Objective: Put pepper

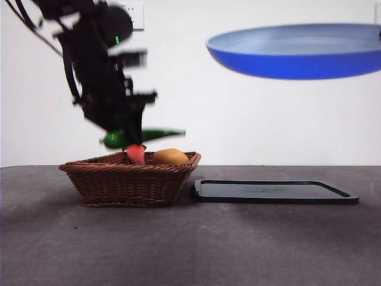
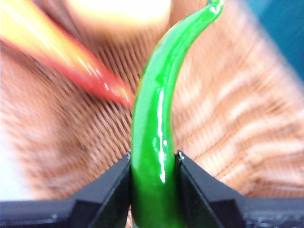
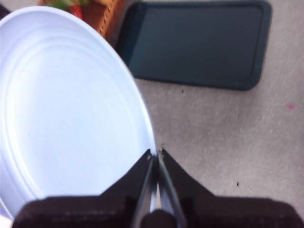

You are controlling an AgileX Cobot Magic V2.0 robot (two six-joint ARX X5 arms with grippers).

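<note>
The glossy dark-green pepper (image 1: 149,136) hangs level just above the wicker basket (image 1: 119,182), held by my left gripper (image 1: 128,132), which comes down from the upper left. In the left wrist view the left gripper (image 2: 154,166) is shut on the pepper (image 2: 156,118) near its thick end, the tip pointing away over the basket (image 2: 228,109). My right gripper (image 3: 156,156) is shut on the rim of the blue plate (image 3: 66,109). The plate (image 1: 297,50) is held high in the air at the upper right of the front view.
A red-orange carrot-like piece (image 1: 136,154) and a rounded orange-yellow fruit (image 1: 170,157) lie in the basket. A flat dark tray (image 1: 274,191) lies on the grey table to the right of the basket, below the raised plate.
</note>
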